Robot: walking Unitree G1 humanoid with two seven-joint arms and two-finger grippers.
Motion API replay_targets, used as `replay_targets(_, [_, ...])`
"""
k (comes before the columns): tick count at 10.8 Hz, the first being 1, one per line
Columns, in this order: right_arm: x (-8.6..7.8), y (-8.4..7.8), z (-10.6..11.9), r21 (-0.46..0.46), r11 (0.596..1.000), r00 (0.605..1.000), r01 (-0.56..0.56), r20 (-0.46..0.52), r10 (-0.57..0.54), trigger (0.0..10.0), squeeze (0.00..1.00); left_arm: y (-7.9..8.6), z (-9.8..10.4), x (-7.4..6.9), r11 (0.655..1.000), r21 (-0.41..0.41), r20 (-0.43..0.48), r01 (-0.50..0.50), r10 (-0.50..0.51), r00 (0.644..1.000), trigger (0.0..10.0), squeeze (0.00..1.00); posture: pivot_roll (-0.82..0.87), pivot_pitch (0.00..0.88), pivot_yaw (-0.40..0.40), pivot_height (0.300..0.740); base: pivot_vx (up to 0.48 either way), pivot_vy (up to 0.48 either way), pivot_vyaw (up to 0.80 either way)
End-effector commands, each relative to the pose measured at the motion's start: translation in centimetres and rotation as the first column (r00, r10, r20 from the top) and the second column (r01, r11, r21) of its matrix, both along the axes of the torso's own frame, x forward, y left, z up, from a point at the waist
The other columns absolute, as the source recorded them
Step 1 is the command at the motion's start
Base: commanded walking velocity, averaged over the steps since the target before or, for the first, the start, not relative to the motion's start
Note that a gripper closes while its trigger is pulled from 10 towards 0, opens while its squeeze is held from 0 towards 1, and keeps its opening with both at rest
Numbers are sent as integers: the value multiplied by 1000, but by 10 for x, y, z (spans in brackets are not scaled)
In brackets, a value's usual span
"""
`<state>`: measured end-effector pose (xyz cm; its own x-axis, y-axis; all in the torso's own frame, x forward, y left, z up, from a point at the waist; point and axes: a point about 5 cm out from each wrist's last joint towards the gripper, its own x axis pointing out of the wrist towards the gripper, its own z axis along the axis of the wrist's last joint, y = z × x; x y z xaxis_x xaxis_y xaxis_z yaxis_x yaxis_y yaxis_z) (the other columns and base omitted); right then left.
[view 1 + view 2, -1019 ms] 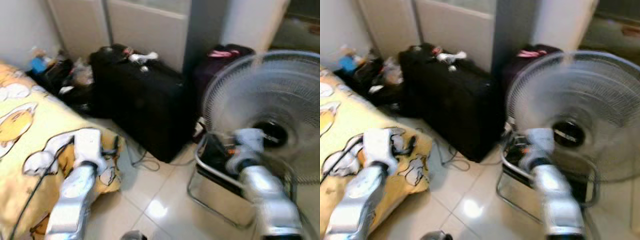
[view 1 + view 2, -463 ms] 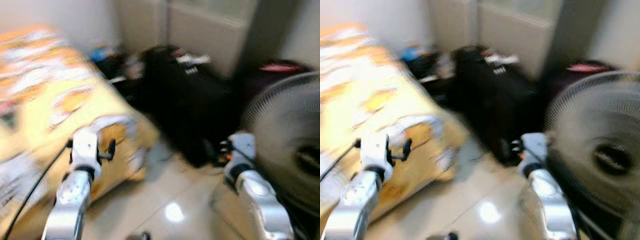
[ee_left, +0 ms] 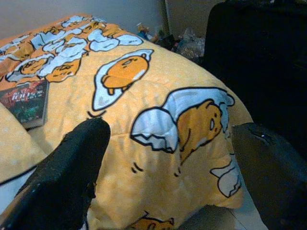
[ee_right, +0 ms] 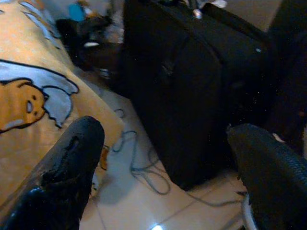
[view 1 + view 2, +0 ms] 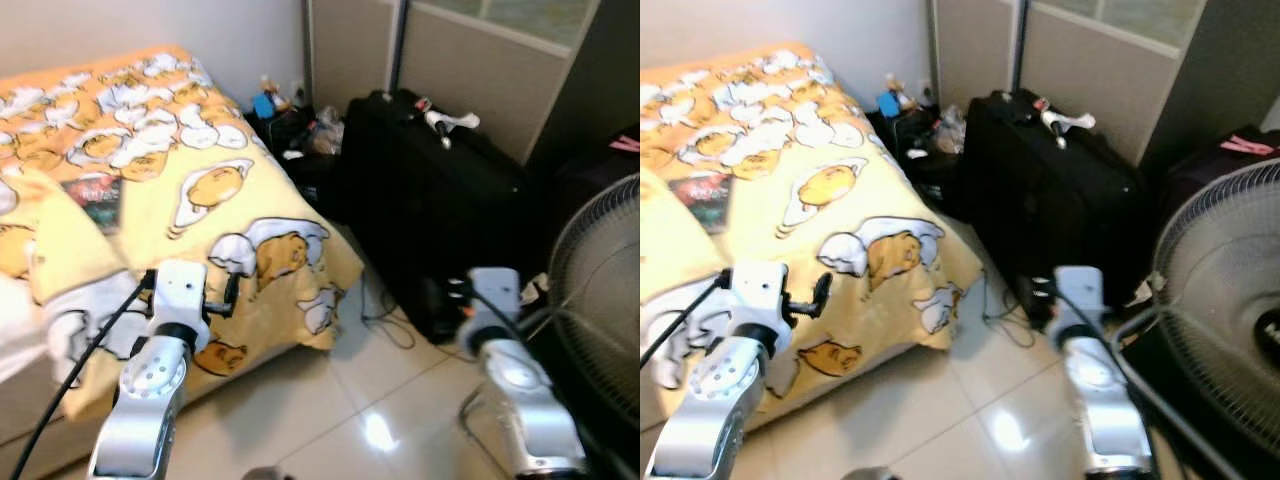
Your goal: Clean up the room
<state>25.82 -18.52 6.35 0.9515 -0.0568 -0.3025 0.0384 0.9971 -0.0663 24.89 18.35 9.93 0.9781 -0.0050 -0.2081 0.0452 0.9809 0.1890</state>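
Nearby, book (image 3: pixel 24 102) with unreadable red title, yellow bedspread (image 5: pixel 200 170), black suitcase (image 5: pixel 440 220)

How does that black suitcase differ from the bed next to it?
The suitcase is plain black; the bed wears a yellow quilt printed with cartoon eggs. The suitcase stands on the tiled floor with a small white item on top; the bed is low and broad, with a book lying on it. Both are untouched.

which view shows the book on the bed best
The left wrist view: the book lies flat on the yellow bedspread, large enough that its dark cover shows. Both eye views show it smaller, as a dark patch further up the bed.
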Motion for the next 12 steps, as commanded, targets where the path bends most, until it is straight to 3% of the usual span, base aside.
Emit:
replay_targets(1, [4, 9, 3, 7, 1000, 1000, -20, 18, 20, 10000, 1000, 6, -1, 1, 1000, 26, -12, -10, 10, 1000, 10000, 0, -81, 0, 23, 740, 0, 345, 0])
replay_targets(2, [5, 8, 4, 51, 998, 999, -22, 27, 20, 10000, 0, 6, -1, 1, 1000, 29, -16, -6, 7, 1000, 10000, 0, -82, 0, 21, 740, 0, 349, 0])
replay_targets(4, [5, 9, 5, 113, 993, 1000, -17, 19, 15, 10000, 0, 7, -1, 1, 999, 13, -17, -33, 33, 999, 10000, 0, -80, 0, 17, 740, 0, 352, 0])
replay_targets(12, [8, 16, 7, 106, 993, 998, -50, 42, 46, 10000, 0, 8, -1, 2, 999, 16, -12, -37, 37, 999, 10000, 0, -74, 0, 15, 740, 0, 349, 0])
